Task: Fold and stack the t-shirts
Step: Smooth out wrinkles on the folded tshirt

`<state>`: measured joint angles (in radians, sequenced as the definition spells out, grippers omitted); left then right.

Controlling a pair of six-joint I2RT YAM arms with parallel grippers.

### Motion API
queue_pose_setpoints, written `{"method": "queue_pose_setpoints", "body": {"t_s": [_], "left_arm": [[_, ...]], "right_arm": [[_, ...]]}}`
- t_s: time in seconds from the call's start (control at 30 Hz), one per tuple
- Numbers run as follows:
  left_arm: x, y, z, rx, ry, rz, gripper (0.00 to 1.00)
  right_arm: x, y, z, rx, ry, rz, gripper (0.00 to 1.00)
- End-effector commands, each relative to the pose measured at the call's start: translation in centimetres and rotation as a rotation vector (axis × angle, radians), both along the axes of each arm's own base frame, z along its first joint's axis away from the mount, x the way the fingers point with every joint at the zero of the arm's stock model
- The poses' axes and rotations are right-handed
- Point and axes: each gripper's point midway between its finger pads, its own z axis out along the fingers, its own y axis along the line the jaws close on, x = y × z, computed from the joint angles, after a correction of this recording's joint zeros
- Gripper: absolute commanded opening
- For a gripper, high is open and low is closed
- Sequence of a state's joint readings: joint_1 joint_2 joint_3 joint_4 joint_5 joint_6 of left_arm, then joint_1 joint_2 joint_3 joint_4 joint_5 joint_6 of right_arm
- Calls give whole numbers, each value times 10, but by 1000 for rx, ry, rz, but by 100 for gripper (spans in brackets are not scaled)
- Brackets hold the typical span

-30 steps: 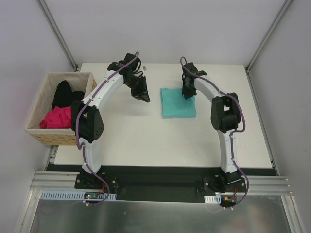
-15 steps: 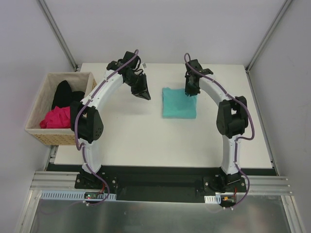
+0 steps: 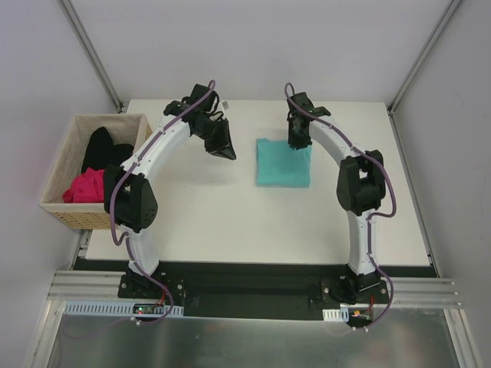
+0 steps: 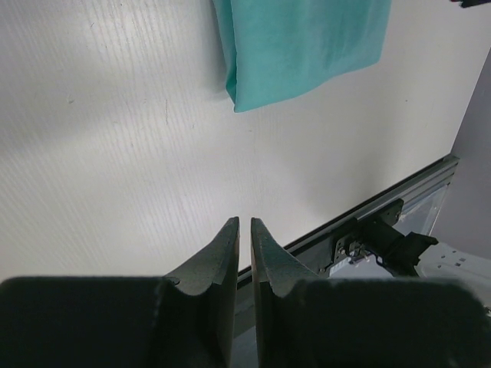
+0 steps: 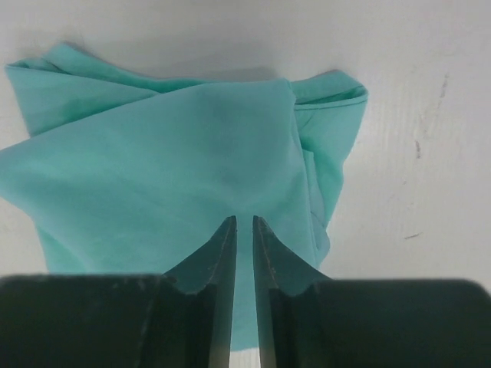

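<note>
Well, the folded teal t-shirt (image 3: 283, 162) lay flat on the table (image 3: 215, 207), toward its far side. Over it hung the right gripper (image 5: 244, 221), fingers pressed nearly together (only a sliver of gap); the left gripper (image 4: 245, 222), likewise closed, hovered above the tabletop just beside it.

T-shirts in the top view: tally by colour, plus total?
Teal folded cloth t-shirt, on the white table: 1
Magenta pink cloth t-shirt, in the woven wicker basket: 1
Black cloth t-shirt, same basket: 1
Total: 3
</note>
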<state>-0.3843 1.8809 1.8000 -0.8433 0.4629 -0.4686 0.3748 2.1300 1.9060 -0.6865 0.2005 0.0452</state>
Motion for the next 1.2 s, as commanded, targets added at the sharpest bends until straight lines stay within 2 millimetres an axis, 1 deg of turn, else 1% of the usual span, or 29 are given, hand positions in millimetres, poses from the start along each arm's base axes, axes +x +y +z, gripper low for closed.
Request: {"method": "queue_pose_setpoints", "body": {"t_s": [0.0,0.1,0.17,0.2,0.23,0.27,0.33,0.37,0.4,0.43,0.5,0.53,0.6,0.63,0.67,0.73,0.8,0.87,0.9,0.97,1.17], "left_arm": [[-6,5,28,-26,-65,18,11],[-9,7,30,-24,-70,23,11],[-10,9,29,-17,-70,28,11],[-12,9,31,-17,-73,29,11],[-12,11,30,-12,-71,33,11],[-13,11,32,-14,-75,35,11],[-13,13,33,-9,-83,41,11],[-14,14,34,-8,-84,42,11],[-14,14,34,-6,-89,42,11],[-13,14,36,-8,-93,42,11],[-13,13,35,-8,-93,37,11],[-12,13,36,-8,-96,38,11],[-12,13,36,-9,-97,33,11],[-10,13,37,-10,-100,33,11],[-10,13,37,-9,-103,33,11],[-9,13,40,-11,-112,31,11],[-9,13,40,-10,-118,23,11],[-9,13,42,-9,-123,21,11],[-9,13,42,-9,-127,17,11],[-10,14,42,-4,-125,16,11],[-14,19,41,12,-130,11,11]], "right_arm": [[3,5,-20,4,62,23,16],[5,8,-28,11,74,23,15],[8,8,-29,23,76,19,14],[8,8,-33,27,85,16,12],[8,8,-33,32,88,14,7],[5,9,-35,40,97,9,5],[-1,9,-39,46,114,9,0],[-4,10,-40,51,120,8,0],[-12,8,-47,48,146,-2,0],[-15,8,-44,51,143,-3,0],[-24,8,-46,52,157,-10,1],[-35,5,-50,47,175,-15,1],[-41,4,-51,52,174,-21,1],[-50,2,-59,45,200,-33,0],[-54,2,-56,50,197,-33,0],[-66,1,-63,44,221,-42,0],[-73,3,-61,45,218,-34,0],[-83,3,-65,37,235,-32,0],[-86,4,-62,39,233,-29,0],[-97,9,-64,31,246,-18,0],[-124,32,-60,24,253,40,0]]}}
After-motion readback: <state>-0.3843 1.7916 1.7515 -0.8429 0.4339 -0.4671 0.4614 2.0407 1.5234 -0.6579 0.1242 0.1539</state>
